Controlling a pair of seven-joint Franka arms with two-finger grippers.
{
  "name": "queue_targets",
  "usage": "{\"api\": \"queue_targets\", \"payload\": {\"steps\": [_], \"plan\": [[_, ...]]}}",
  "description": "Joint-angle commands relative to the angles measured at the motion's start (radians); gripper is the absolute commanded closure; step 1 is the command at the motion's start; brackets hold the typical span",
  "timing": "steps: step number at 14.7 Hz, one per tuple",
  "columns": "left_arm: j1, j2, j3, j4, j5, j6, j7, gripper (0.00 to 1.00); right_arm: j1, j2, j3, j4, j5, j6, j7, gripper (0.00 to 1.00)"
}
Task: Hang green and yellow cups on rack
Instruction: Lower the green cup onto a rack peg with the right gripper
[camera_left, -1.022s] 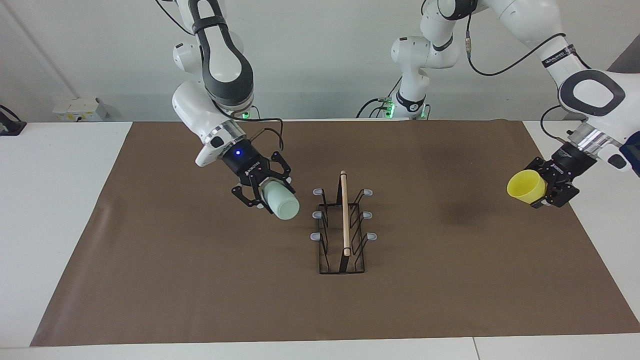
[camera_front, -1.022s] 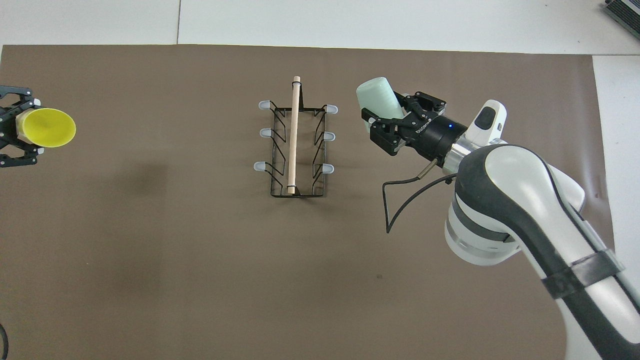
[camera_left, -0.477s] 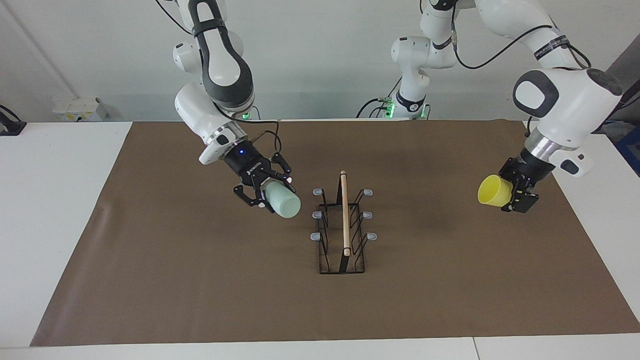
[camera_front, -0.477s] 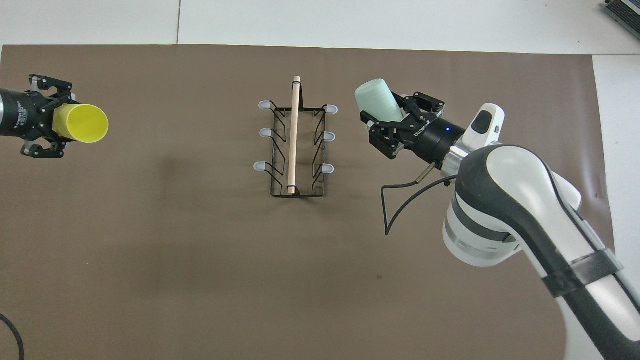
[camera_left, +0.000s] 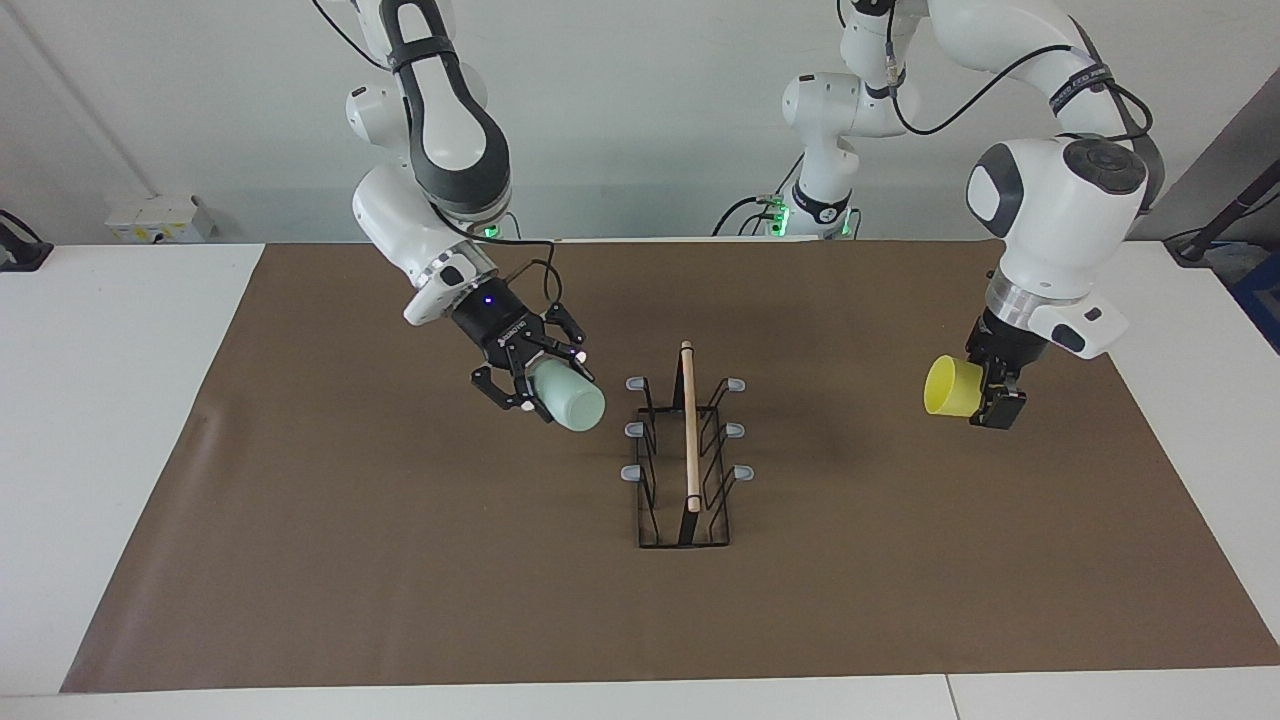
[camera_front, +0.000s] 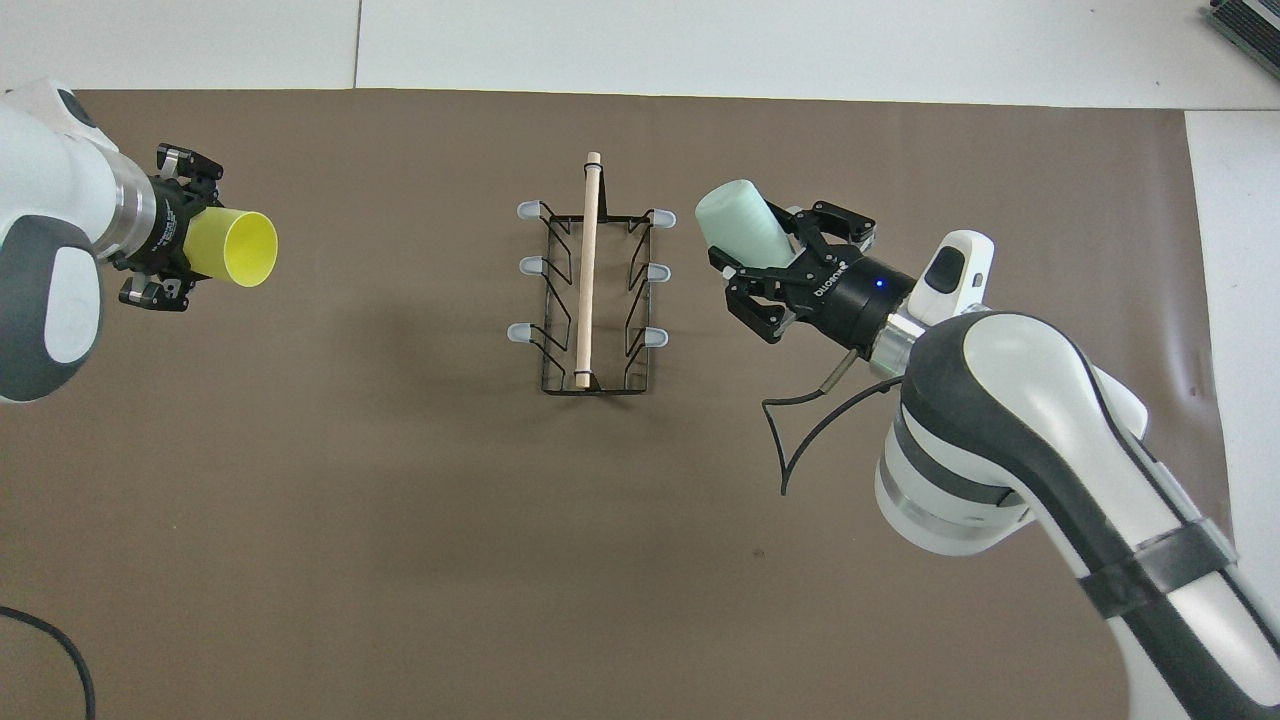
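Observation:
The black wire rack (camera_left: 690, 430) with its wooden dowel top stands on the middle of the brown mat; it also shows in the overhead view (camera_front: 588, 270). Its grey-tipped prongs are all bare. My right gripper (camera_left: 548, 385) is shut on the mint green cup (camera_left: 575, 407) (camera_front: 735, 225) and holds it tilted in the air beside the rack, toward the right arm's end, closed bottom toward the rack. My left gripper (camera_left: 985, 395) is shut on the yellow cup (camera_left: 948, 387) (camera_front: 240, 248), held on its side over the mat at the left arm's end, open mouth toward the rack.
The brown mat (camera_left: 400, 560) covers most of the white table (camera_left: 100, 400). A white socket box (camera_left: 160, 218) sits by the wall at the right arm's end. A black cable (camera_front: 800, 430) hangs from the right wrist.
My left gripper has swung in from the table's end toward the rack with the yellow cup and turned it level. My right gripper has edged the green cup slightly closer to the rack.

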Motion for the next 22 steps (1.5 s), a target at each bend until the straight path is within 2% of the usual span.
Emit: {"api": "queue_targets", "payload": {"steps": [1, 3, 4, 6, 10, 13, 17, 22], "plan": [[0.020, -0.018, -0.031, -0.009, 0.068, 0.007, -0.047, 0.75, 0.037, -0.048, 0.005, -0.033, 0.285, 0.025, -0.168, 1.00], [0.020, -0.018, -0.051, -0.010, 0.132, 0.002, -0.084, 0.75, 0.072, -0.062, 0.004, -0.049, 0.550, 0.017, -0.367, 1.00], [0.021, -0.019, -0.062, -0.009, 0.151, -0.001, -0.106, 0.75, 0.081, -0.064, 0.004, -0.052, 0.634, 0.013, -0.440, 1.00], [0.020, -0.025, -0.079, -0.013, 0.204, -0.011, -0.162, 0.75, 0.093, -0.062, 0.004, -0.065, 0.728, -0.006, -0.529, 1.00], [0.020, -0.033, -0.142, -0.015, 0.335, -0.073, -0.242, 0.75, 0.087, -0.050, 0.004, -0.127, 0.884, -0.139, -0.733, 1.00], [0.020, -0.039, -0.185, -0.018, 0.424, -0.119, -0.314, 0.75, 0.083, -0.039, 0.002, -0.184, 0.949, -0.242, -0.839, 1.00], [0.020, -0.053, -0.241, -0.024, 0.525, -0.175, -0.442, 0.75, 0.070, -0.015, 0.002, -0.201, 0.989, -0.320, -0.908, 1.00], [0.020, -0.061, -0.323, -0.026, 0.633, -0.287, -0.488, 0.75, 0.067, 0.023, 0.004, -0.232, 1.053, -0.438, -0.970, 1.00]]}}
